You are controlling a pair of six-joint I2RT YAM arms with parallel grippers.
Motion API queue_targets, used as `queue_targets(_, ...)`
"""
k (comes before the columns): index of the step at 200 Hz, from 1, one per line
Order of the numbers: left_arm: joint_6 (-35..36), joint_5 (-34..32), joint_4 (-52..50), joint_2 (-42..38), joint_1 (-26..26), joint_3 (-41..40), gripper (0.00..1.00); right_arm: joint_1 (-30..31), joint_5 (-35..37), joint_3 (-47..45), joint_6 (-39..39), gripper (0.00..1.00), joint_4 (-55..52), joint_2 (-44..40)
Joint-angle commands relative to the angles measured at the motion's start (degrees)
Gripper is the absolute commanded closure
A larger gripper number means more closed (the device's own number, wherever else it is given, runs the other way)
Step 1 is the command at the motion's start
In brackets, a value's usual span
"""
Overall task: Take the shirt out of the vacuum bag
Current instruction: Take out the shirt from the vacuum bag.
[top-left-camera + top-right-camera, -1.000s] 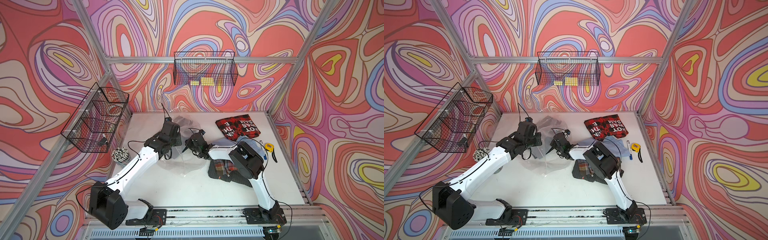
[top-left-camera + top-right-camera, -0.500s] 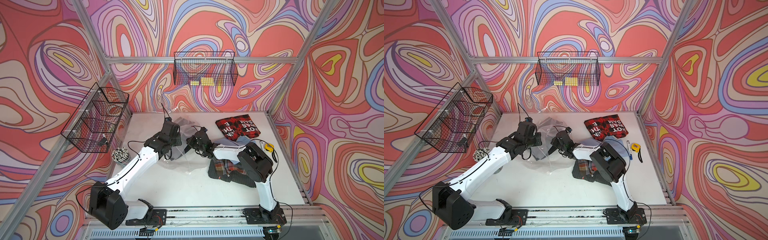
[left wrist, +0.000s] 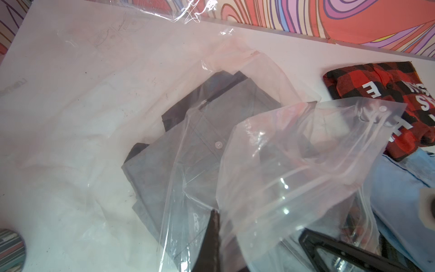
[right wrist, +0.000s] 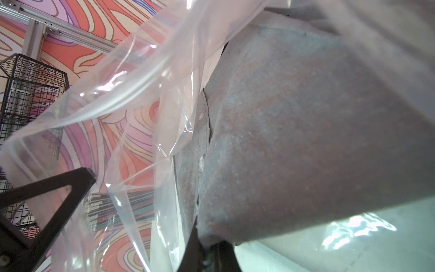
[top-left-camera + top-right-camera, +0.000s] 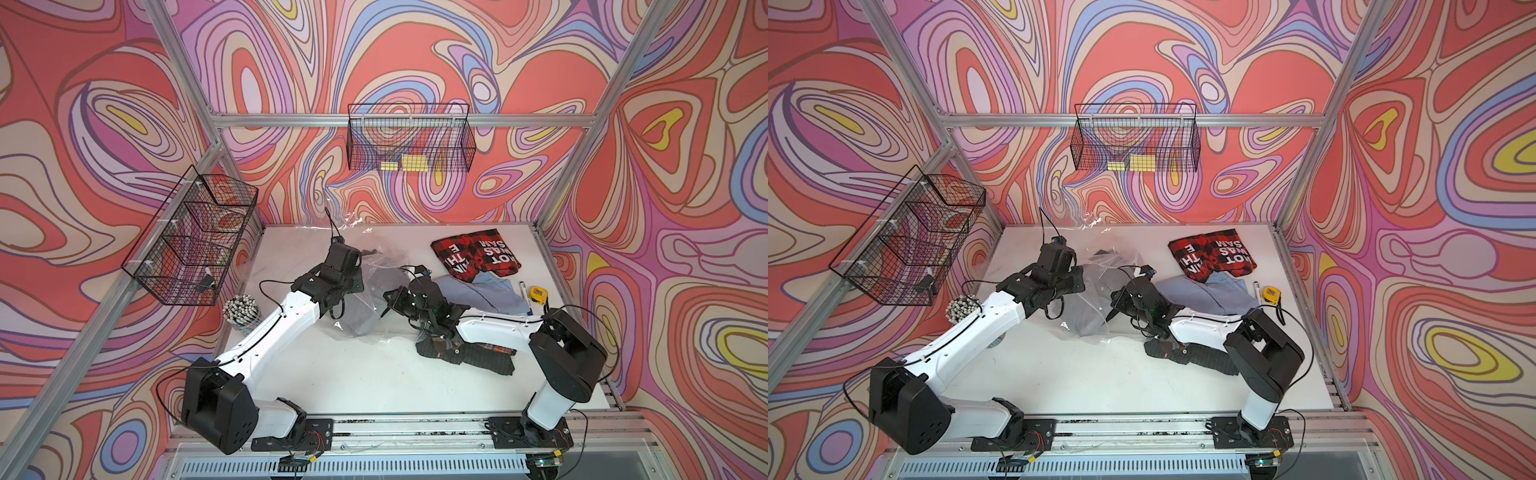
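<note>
The vacuum bag [image 5: 376,259] lies crumpled and transparent at mid table in both top views, with a folded grey shirt [image 5: 357,318] inside. My left gripper [image 5: 363,291] sits at the bag's left side. In the left wrist view this gripper [image 3: 213,213] is shut on a fold of the bag [image 3: 294,164], above the shirt [image 3: 211,131]. My right gripper [image 5: 387,297] reaches into the bag's mouth from the right. In the right wrist view it [image 4: 200,237] is shut on the grey shirt's [image 4: 306,141] edge, with the bag's plastic [image 4: 131,94] billowing beside it.
A red plaid shirt [image 5: 473,257] and a light blue shirt [image 5: 484,291] lie at back right, and a dark checked shirt [image 5: 469,355] lies under my right arm. A cup of pens [image 5: 241,309] stands left. A yellow tape measure [image 5: 538,295] lies far right. Wire baskets [image 5: 195,241] [image 5: 409,143] hang on the walls.
My right arm's elbow has swung right and toward the front, drawing its gripper slightly back from the bag. The left arm has held its place.
</note>
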Motion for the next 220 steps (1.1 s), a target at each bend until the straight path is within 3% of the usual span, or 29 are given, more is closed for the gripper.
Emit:
queue_targets(1,-0.4,-0.4,-1.0,1.2,0.5,1.2,1.0,0.2,0.7,-1.0,-1.4,1.0,-1.1,-5.4)
queue_targets(120,0.2,-0.9,-1.1,1.4,0.5,1.2,1.0,0.2,8.4,-5.5,-5.9,1.0,-15.6,-27.4)
queue_targets(220,0.1,-0.5,-0.9,1.3,0.5,1.2,1.0,-1.7,11.3,-4.8,-8.0,1.0,-21.4,-35.9)
